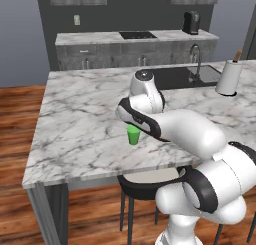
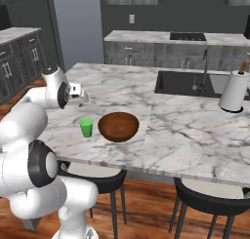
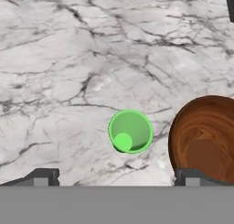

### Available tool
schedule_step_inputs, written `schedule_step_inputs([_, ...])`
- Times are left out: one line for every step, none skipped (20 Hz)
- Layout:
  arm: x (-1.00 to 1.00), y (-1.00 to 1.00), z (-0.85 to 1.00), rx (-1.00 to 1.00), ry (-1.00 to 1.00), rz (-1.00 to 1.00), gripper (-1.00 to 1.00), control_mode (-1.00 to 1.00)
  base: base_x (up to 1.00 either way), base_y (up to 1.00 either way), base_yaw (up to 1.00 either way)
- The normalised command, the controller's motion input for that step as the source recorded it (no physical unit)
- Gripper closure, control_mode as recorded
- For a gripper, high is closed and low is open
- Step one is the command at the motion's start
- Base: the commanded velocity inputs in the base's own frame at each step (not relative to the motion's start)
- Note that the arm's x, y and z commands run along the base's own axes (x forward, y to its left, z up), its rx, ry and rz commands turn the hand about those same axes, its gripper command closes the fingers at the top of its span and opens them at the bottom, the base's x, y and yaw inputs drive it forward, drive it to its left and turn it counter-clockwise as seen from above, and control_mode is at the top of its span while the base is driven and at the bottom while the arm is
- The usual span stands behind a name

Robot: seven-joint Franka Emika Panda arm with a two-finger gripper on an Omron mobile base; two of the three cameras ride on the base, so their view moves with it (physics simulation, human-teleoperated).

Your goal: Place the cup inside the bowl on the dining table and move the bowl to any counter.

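The small green cup [image 3: 130, 130] stands upright on the marble dining table [image 3: 68, 58], near its front edge, just left of the dark wooden bowl [image 3: 205, 141]. The two are close but apart, as the right base view shows: cup [image 2: 86, 127], bowl [image 2: 118, 126]. My gripper [image 3: 116, 177] hangs open above the cup, fingertips [image 3: 41, 177] spread wide with nothing between them. From the right base it shows as the gripper [image 2: 80, 97] above and behind the cup. In the left base view my arm hides the bowl, and the cup [image 1: 133, 135] peeks out below the forearm.
A black sink [image 2: 190, 82] with a faucet is set in the table's far right, with a white paper towel roll [image 2: 234, 91] beside it. Dark stools [image 2: 210, 199] stand under the front edge. A back counter [image 1: 100, 37] carries a stovetop and a coffee machine [image 1: 190, 22].
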Motion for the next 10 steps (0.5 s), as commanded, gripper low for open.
schedule_step_inputs([0.24, 0.00, -0.09, -0.02, 0.02, 0.00, -1.00, -1.00, 0.00, 0.00, 0.00])
schedule_step_inputs([0.20, 0.00, -0.09, -0.02, 0.04, 0.00, -1.00, -1.00, 0.00, 0.00, 0.00])
schedule_step_inputs([0.10, 0.00, -0.12, -0.01, 0.05, 0.00, -1.00, -1.00, 0.00, 0.00, 0.00])
schedule_step_inputs([0.02, 0.00, -0.17, -0.02, 0.07, 0.00, -1.00, -1.00, 0.00, 0.00, 0.00])
schedule_step_inputs([0.00, 0.00, -0.17, -0.02, 0.08, 0.00, -1.00, -1.00, 0.00, 0.00, 0.00])
schedule_step_inputs([0.00, 0.00, -0.16, -0.02, 0.09, 0.00, -1.00, -1.00, 0.00, 0.00, 0.00])
schedule_step_inputs([0.00, 0.00, -0.19, -0.01, 0.07, 0.00, -1.00, -1.00, 0.00, 0.00, 0.00])
schedule_step_inputs([0.00, 0.00, -0.20, 0.00, 0.07, 0.00, -1.00, -1.00, 0.00, 0.00, 0.00])
schedule_step_inputs([0.00, 0.00, -0.22, 0.00, 0.07, 0.00, -1.00, -1.00, 0.00, 0.00, 0.00])
schedule_step_inputs([0.00, 0.00, -0.22, 0.00, 0.07, 0.00, -1.00, -1.00, 0.00, 0.00, 0.00])
